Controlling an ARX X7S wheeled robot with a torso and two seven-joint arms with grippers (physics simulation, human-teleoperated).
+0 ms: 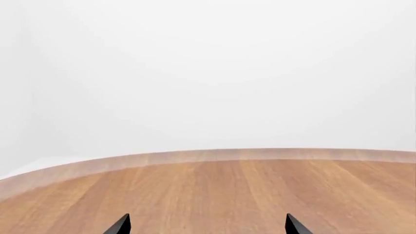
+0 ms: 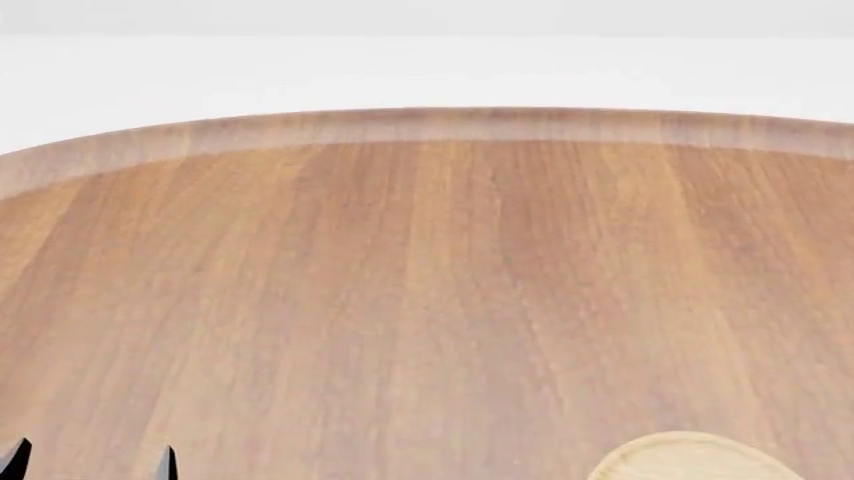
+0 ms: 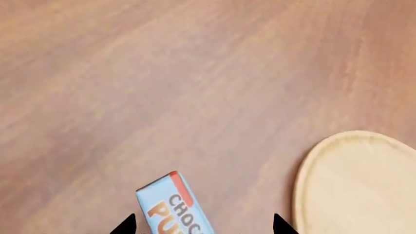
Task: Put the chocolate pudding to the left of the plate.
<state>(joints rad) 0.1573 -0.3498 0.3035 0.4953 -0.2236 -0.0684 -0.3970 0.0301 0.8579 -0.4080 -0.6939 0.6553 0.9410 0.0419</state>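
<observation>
Bench point(image 2: 400, 300): a wide wooden top with a rounded far edge and a paler raised band along that edge; brown grain runs from near to far. It fills most of the head view, and beyond it there is only plain white.

Plate point(image 3: 364, 185): a flat, round, light-wood disc with a slightly raised rim, lying on the bench. In the head view only its far edge shows point(image 2: 694, 458), at the near right of the bench.

Chocolate pudding point(image 3: 175, 209): a small box with a light-blue face, a red strip at one end and orange and brown lettering of which "CHOC" and "PU" can be read. It sits between the two tips of the right end effector, cut off by the picture's edge. It is near the plate, apart from it, with bare wood between them. The head view does not show it.

Left end effector point(image 1: 206, 225): two dark tips set well apart over bare wood, nothing between them, so it is spread wide. In the head view the tips show at the near left corner point(image 2: 91, 464).

Right end effector point(image 3: 202, 225): two dark tips stand on either side of the box with a gap visible on each side; whether it grips the box I cannot tell.
</observation>
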